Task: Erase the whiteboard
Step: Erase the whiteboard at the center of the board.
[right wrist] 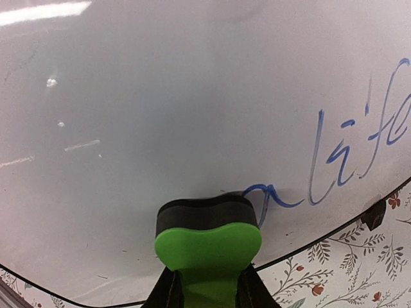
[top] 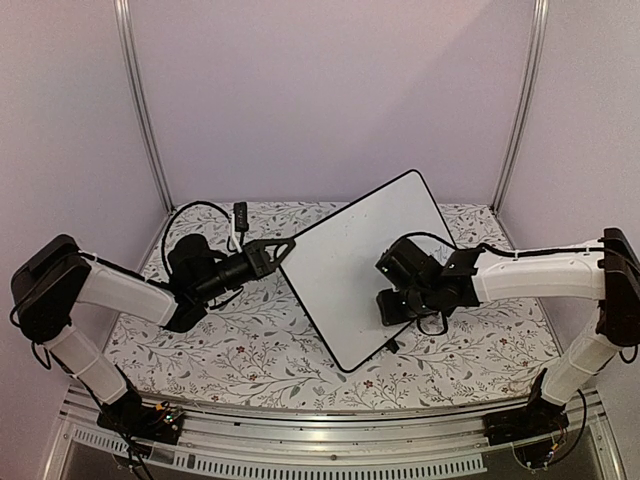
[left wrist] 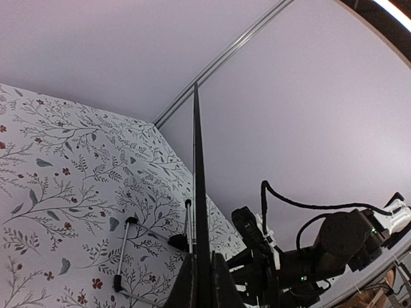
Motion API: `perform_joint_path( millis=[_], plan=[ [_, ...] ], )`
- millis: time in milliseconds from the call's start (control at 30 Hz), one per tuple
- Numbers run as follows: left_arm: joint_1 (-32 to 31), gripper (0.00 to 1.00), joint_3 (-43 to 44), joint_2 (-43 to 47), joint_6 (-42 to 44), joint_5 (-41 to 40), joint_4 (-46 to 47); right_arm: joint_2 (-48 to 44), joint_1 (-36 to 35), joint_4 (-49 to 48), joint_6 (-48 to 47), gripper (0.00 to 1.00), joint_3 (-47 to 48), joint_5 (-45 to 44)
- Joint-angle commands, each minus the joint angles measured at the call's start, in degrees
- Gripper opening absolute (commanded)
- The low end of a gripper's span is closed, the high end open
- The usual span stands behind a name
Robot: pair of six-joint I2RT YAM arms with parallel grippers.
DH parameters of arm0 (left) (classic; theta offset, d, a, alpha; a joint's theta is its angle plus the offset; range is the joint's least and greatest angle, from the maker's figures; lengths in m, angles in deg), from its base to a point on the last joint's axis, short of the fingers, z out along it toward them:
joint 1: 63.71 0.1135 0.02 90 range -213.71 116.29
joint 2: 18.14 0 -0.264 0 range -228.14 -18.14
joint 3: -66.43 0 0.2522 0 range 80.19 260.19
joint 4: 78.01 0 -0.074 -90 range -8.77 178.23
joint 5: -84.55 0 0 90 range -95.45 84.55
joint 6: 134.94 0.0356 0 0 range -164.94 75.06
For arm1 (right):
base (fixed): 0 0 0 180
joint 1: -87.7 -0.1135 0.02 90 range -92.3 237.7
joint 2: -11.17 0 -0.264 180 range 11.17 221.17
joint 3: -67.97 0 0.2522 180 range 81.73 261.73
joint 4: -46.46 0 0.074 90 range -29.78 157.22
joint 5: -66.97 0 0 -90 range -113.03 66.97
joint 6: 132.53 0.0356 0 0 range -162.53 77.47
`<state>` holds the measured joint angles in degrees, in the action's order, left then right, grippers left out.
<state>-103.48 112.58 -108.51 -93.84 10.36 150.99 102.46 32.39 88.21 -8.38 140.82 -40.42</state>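
My right tool [right wrist: 207, 287] is closed on a green eraser [right wrist: 207, 242]. One finger sits on each side of the eraser, and its dark pad is pressed flat on the board [right wrist: 160, 109]. The eraser stands near the lower edge of the board, and it touches the start of a blue handwritten line [right wrist: 347, 157] that runs away to the right. To the left of the eraser the white surface has only some weak smears. A small black clip [right wrist: 374, 215] sits on the rim, just under the writing.

My left tool [left wrist: 202, 285] is closed on the thin black rim of the board [left wrist: 196, 167]. In the left wrist view I see the board only from its edge, as a dark line that goes straight away from my fingers.

From above, the left tool [top: 285, 247] pinches the left corner of the board [top: 340, 265], and the right tool [top: 395, 305] is over its right half, near the lower right edge. The board is turned like a diamond in the middle of the flowered tabletop [top: 240, 350], with one corner to the back wall [top: 330, 90]. How much it is tilted I cannot tell.
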Motion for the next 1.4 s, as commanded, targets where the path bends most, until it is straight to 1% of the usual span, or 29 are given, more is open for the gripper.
perform_joint_path(
  millis=[0,100,200,400,600,767,900,1000,1133,1233,1367],
  plan=[
    [-2.5,0.00,0.2,-1.0,0.3,6.2,-1.3,-0.2,3.5,-1.7,-4.2,0.00,1.0,-1.6],
    [-2.4,0.00,0.2,-0.9,0.3,6.2,-1.4,0.1,4.0,-1.5,-7.4,0.00,0.7,0.8],
    [-2.4,0.00,0.2,-0.8,0.3,6.2,-1.4,0.3,4.0,-1.6,-8.4,0.00,-1.1,4.1],
    [-2.4,0.00,0.3,-1.2,0.2,6.4,-1.4,-1.8,3.9,-2.3,-6.9,0.00,-7.7,6.7],
    [-2.4,0.00,0.4,-1.6,0.2,6.3,-1.3,-4.2,4.0,-2.3,-5.4,0.00,-11.1,7.2],
    [-2.4,0.00,0.5,-1.8,0.2,6.3,-1.3,-3.5,4.0,-2.6,-6.2,0.00,-8.8,5.3],
    [-2.4,0.00,0.5,-1.8,0.2,6.4,-1.2,-1.7,4.1,-2.5,-7.3,0.00,-4.5,0.7],
    [-2.4,0.00,0.4,-1.6,0.2,6.4,-1.3,-0.4,5.2,-2.4,-8.1,0.00,-1.0,-1.4],
    [-2.4,0.00,0.3,-1.5,0.2,6.4,-1.3,0.6,6.9,-2.5,-9.7,0.00,2.1,-2.1],
    [-2.5,0.00,0.3,-1.3,0.2,6.4,-1.3,1.1,7.4,-2.5,-10.5,0.00,2.0,-1.5],
    [-2.4,0.00,0.2,-1.1,0.3,6.2,-1.4,0.6,7.4,-3.0,-9.6,0.00,-1.4,1.7]
  ],
)
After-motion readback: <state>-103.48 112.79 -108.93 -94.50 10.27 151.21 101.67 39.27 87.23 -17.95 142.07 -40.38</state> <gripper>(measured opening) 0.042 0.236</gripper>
